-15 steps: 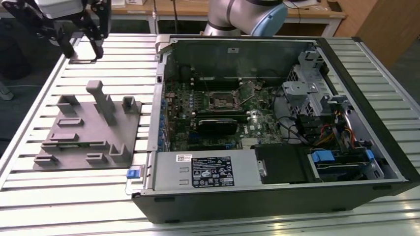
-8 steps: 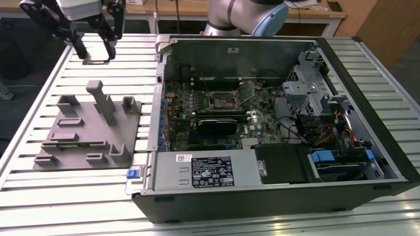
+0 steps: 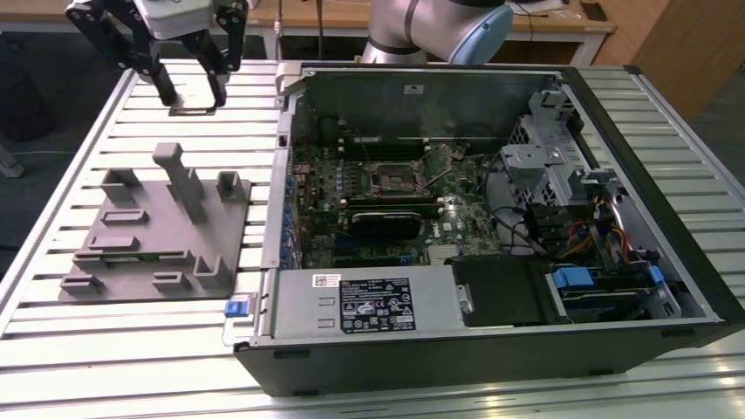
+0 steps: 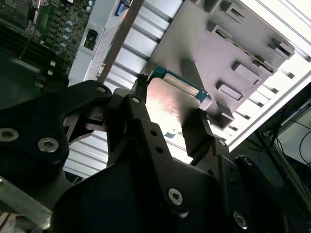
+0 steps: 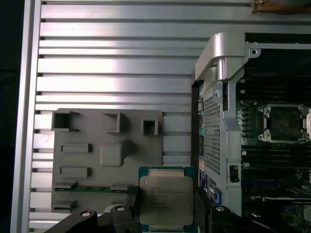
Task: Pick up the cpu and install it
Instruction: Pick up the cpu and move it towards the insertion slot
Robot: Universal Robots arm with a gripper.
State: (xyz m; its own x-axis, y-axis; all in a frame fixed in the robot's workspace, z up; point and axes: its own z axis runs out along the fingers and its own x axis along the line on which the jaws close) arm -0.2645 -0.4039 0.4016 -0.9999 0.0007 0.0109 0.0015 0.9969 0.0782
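Observation:
My gripper (image 3: 187, 94) hangs above the slatted table on the exterior view's left, over the grey tray's right edge. It is shut on the cpu (image 5: 166, 201), a flat square chip with a pale silver top and a green rim. One black finger (image 5: 130, 200) presses each side edge. In the second wrist view the cpu (image 4: 171, 99) shines between the fingertips, held clear above the tray (image 4: 194, 43). The motherboard socket (image 3: 392, 177) lies open inside the computer case, well away toward the exterior view's right; it also shows in the first wrist view (image 5: 284, 121).
The open computer case (image 3: 489, 218) fills the middle and right of the table, its raised side wall (image 5: 214, 111) standing between the gripper and the board. The tray carries several upright posts (image 3: 184, 179). A black heatsink (image 3: 393, 223) lies below the socket.

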